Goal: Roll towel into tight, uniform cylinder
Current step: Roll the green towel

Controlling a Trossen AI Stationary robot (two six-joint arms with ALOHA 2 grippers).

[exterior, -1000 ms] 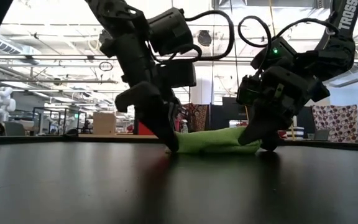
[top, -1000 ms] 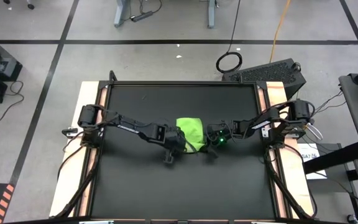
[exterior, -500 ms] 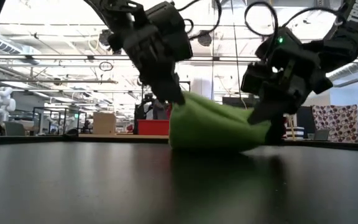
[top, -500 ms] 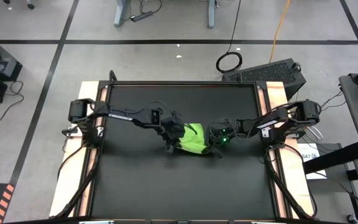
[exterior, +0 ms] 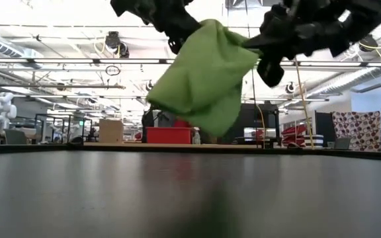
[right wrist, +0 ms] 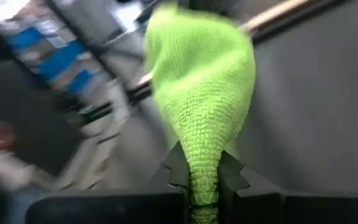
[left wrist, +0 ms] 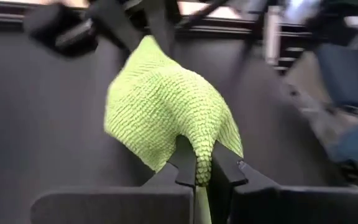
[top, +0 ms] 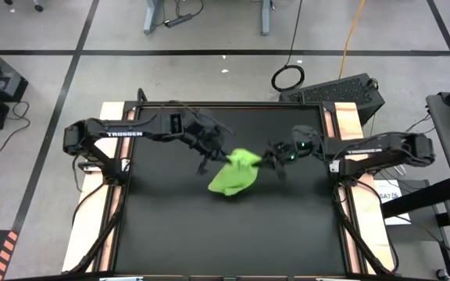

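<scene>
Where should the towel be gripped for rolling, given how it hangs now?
By its top corners, as now: the left gripper and right gripper each pinch one from opposite sides. The towel hangs bunched, clear of the table, so I'd keep those grips and lay it flat first.

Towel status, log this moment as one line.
towel: lifted off table, hanging | left gripper: shut on towel | right gripper: shut on towel | not rolled

The towel (exterior: 204,76) hangs above the table (exterior: 190,192) between both pincers.
</scene>
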